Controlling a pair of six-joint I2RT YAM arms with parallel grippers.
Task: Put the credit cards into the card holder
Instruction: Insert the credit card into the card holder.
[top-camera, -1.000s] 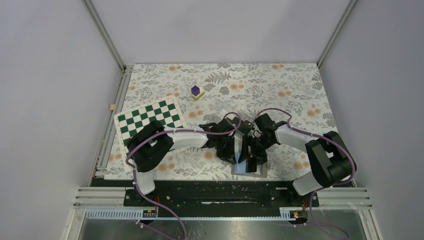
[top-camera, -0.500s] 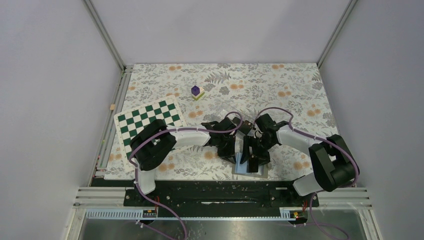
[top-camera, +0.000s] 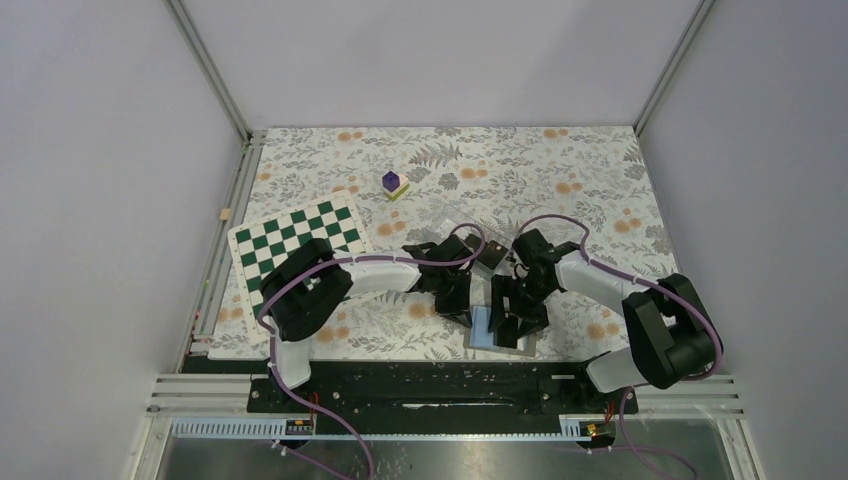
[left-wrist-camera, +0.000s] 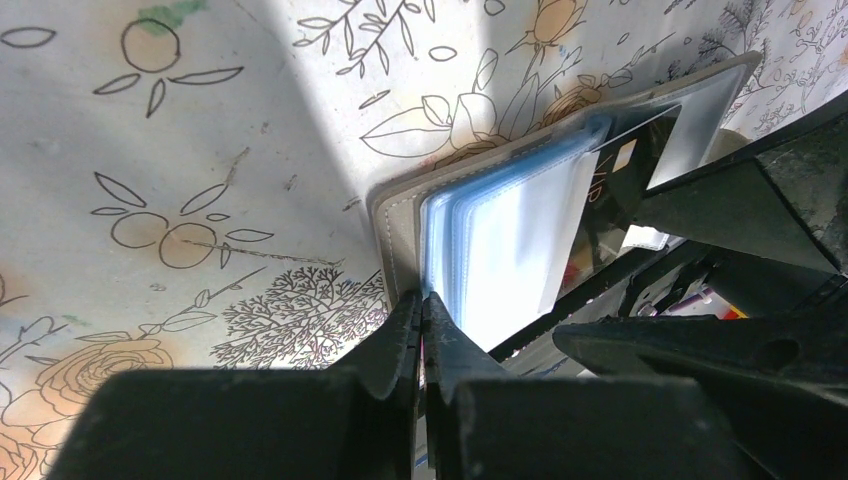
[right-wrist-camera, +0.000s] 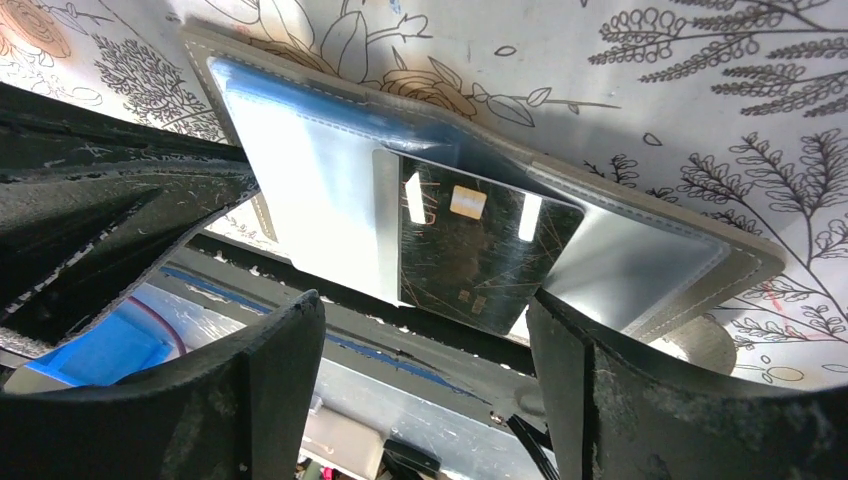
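While the left claw (left-wrist-camera: 421, 300) pinches shut, the right claw (right-wrist-camera: 425, 320) gapes wide over a "VIP"-lettered credit card (right-wrist-camera: 475, 260).

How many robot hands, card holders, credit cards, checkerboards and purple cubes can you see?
Robot hands: 2, left hand and right hand
Card holder: 1
Credit cards: 3
Checkerboard: 1
Purple cube: 1
Total: 8
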